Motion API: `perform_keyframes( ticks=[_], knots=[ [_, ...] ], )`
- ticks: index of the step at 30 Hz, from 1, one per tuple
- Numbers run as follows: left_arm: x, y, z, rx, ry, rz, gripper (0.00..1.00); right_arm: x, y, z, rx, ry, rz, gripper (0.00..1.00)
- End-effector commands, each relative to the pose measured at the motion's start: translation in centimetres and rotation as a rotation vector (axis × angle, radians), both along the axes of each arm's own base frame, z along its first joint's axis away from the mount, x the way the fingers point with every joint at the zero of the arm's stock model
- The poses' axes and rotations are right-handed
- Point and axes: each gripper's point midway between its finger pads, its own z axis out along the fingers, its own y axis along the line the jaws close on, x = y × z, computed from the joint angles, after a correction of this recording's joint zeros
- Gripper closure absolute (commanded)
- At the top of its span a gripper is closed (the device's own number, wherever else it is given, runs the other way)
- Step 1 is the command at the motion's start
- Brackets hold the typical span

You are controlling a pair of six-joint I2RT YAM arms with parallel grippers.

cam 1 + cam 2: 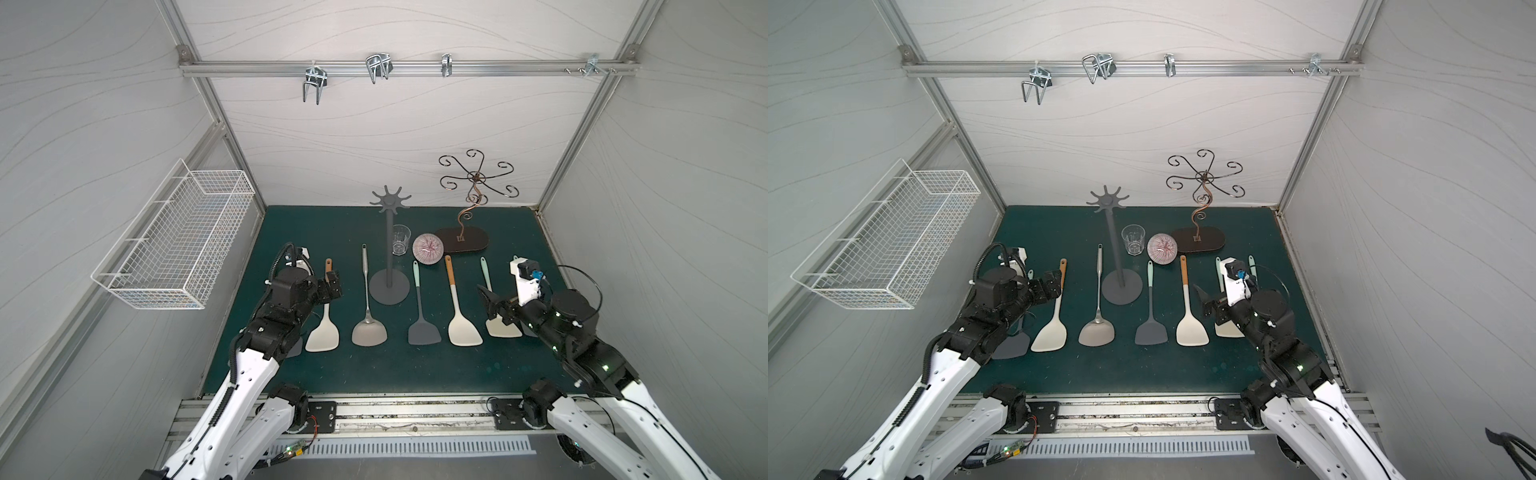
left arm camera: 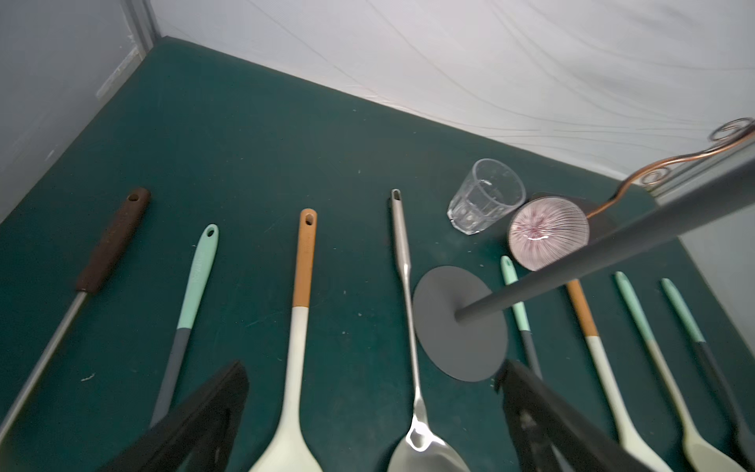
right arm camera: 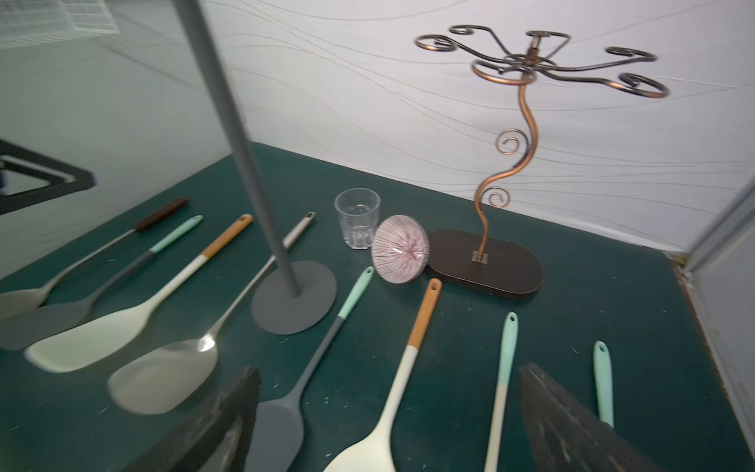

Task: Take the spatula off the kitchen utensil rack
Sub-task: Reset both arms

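Observation:
The dark-grey kitchen utensil rack stands upright mid-mat, and its star crown carries nothing. Several spatulas lie flat in a row on the green mat: a cream one, a steel one, a grey one, another cream one. My left gripper hovers open over the leftmost cream spatula's handle. Above a mint-handled cream spatula hangs my right gripper, open as well. Neither holds anything.
A clear glass and a pink striped bowl on its side sit behind the row, beside the rack. A curly bronze stand is at the back right. A white wire basket hangs on the left wall; metal hooks hang on the rear rail.

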Motion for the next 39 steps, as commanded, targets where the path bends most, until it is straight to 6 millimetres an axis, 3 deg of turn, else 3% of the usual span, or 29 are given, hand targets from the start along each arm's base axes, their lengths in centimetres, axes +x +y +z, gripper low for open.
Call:
perform_keyframes(
  ticks=[1, 8, 13, 19, 26, 30, 39],
  knots=[
    [2.1, 2.4, 1.6, 0.051, -0.128, 0.06, 0.0, 2.8, -2.3, 0.4, 0.013, -0.05, -0.124, 0.01],
    [2.9, 5.7, -2.2, 0.127, -0.174, 0.098, 0.01, 6.8, -6.8, -4.6, 0.074, 0.015, -0.331, 0.01],
    [3.4, 6.7, -6.1, 0.191, -0.205, 0.089, 0.01, 8.7, -9.1, -9.6, 0.066, 0.061, -0.448, 0.01],
    [6.4, 6.9, -9.9, 0.169, -0.144, 0.053, 0.0, 10.6, -10.7, -15.4, 0.016, 0.091, -0.529, 0.01],
    [8.1, 7.1, -9.4, 0.168, -0.2, 0.059, 0.0, 11.9, -9.9, -16.0, 0.023, 0.014, -0.475, 0.01],
    [9.4, 7.0, -10.9, 0.16, -0.204, 0.044, 0.0, 12.5, -9.5, -15.8, 0.009, -0.028, -0.449, 0.01],
    [10.4, 6.2, -12.3, 0.162, -0.154, -0.018, 0.0, 14.1, -8.2, -18.4, -0.023, -0.075, -0.384, 0.01]
  ],
)
